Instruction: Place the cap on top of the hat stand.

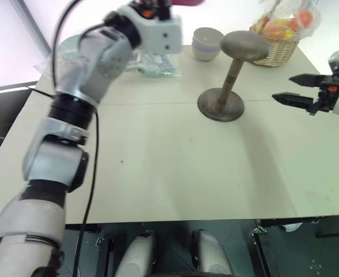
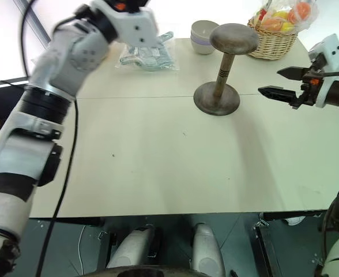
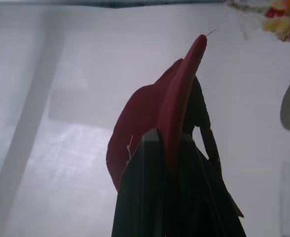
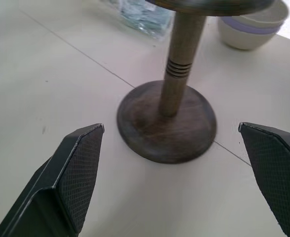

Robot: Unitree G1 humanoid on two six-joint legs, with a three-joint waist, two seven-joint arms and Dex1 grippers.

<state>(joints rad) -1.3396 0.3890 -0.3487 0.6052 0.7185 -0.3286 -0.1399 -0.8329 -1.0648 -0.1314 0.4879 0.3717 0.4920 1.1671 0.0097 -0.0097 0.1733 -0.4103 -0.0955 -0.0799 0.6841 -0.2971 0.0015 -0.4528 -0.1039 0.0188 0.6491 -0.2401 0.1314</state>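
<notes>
The red cap (image 3: 152, 111) is held high over the back of the table, its brim pinched edge-on in my left gripper (image 3: 169, 143), which is shut on it. A sliver of the cap (image 1: 187, 2) shows at the upper edge of the left eye view, left of the stand and above it. The brown wooden hat stand (image 1: 233, 75) stands upright on the table, its domed top (image 1: 244, 45) bare. My right gripper (image 1: 283, 88) hovers open just right of the stand's round base (image 4: 167, 123), pointing at it, with nothing between its fingers.
Stacked pale bowls (image 1: 207, 43) sit behind the stand on the left. A wicker basket of fruit (image 1: 279, 40) stands at the back right. A clear plastic bag (image 1: 152, 62) lies under my left wrist. The beige table (image 1: 158, 167) reaches to the near edge.
</notes>
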